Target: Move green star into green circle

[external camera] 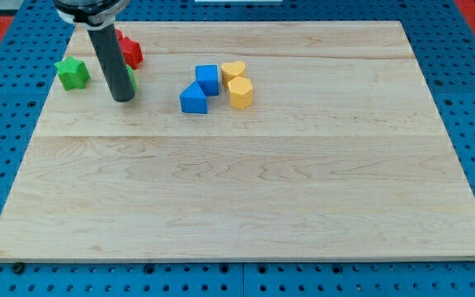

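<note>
The green star (72,73) lies near the board's upper left edge. The green circle (131,81) is to its right, mostly hidden behind my rod, with only a green sliver showing. My tip (123,100) rests on the board just below the green circle and to the lower right of the green star, apart from the star.
A red block (129,51) lies just above the green circle, partly hidden by the rod. A blue cube (207,78), a blue triangular block (193,98), a yellow heart (234,71) and a yellow hexagonal block (240,92) cluster at the upper middle of the wooden board (246,190).
</note>
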Action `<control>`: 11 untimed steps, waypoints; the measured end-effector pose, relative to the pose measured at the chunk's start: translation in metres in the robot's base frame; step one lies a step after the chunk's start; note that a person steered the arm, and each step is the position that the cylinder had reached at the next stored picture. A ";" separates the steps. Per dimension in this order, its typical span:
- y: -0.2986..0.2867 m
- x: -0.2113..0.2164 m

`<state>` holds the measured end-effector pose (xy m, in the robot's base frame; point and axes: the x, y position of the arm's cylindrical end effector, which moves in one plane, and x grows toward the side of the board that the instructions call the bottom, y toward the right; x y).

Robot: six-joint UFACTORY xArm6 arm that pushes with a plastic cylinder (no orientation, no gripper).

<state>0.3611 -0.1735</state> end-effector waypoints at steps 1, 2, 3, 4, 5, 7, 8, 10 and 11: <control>0.000 -0.025; -0.046 0.016; -0.117 0.051; -0.129 0.037; -0.115 0.000; -0.091 -0.026; -0.085 -0.051; -0.057 -0.049; -0.059 -0.030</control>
